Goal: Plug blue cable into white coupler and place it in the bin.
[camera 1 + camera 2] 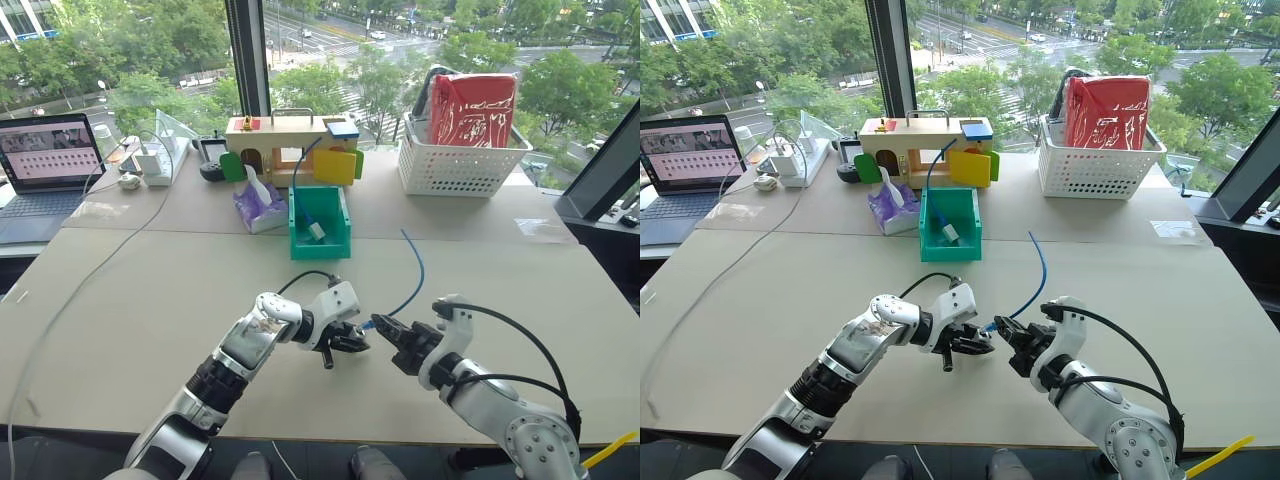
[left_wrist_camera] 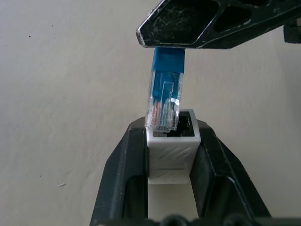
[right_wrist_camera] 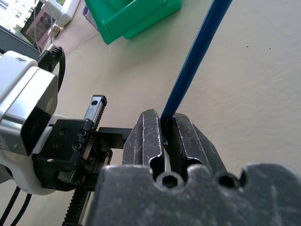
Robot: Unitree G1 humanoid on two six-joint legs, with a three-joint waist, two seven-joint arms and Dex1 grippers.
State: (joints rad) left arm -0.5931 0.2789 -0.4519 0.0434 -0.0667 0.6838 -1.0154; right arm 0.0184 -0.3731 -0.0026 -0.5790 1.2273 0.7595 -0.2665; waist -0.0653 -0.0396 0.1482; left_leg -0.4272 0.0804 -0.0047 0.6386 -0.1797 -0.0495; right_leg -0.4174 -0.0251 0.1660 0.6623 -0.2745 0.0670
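My left gripper [image 1: 350,343] is shut on the white coupler [image 2: 171,150], a tiny ribbed block standing between its two black fingers with the socket facing outward. My right gripper [image 1: 385,328] is shut on the blue cable [image 1: 415,275] just behind its clear plug [image 2: 163,106]. The plug's tip rests at the socket's mouth, over one edge of the opening. From the right fingers [image 3: 150,136] the cable [image 3: 193,61] rises and curves away over the table. Further back at the centre stands the teal-green bin [image 1: 320,247], holding a small blue and white item.
A white lattice basket [image 1: 460,165] with a red bag stands back right. A wooden toy box [image 1: 290,140] and purple tissue pack [image 1: 258,205] sit by the bin. A laptop [image 1: 45,160], power strip [image 1: 160,160] and long pale grey cable [image 1: 80,290] lie on the left.
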